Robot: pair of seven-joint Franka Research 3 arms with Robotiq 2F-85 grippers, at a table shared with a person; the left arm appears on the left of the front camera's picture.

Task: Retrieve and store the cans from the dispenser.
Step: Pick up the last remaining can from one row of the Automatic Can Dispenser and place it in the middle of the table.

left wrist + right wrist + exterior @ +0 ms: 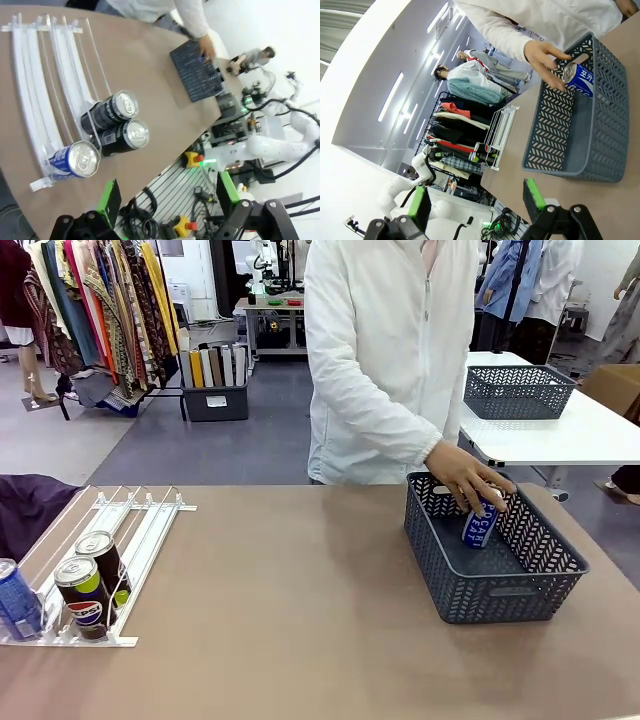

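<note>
The white dispenser lies at the table's left. Two black Pepsi cans and a blue can rest against the stops at its near end. A person's hand holds another blue can tilted inside the dark grey basket. In the left wrist view my left gripper hangs open above the table edge, close to the Pepsi cans and the blue can. My right gripper is open, short of the basket, where the hand grips the blue can.
A dark purple cloth lies at the table's far left beside the dispenser. A second grey basket stands on a white table behind. The person in white stands at the far edge. Bare brown tabletop spans between dispenser and basket.
</note>
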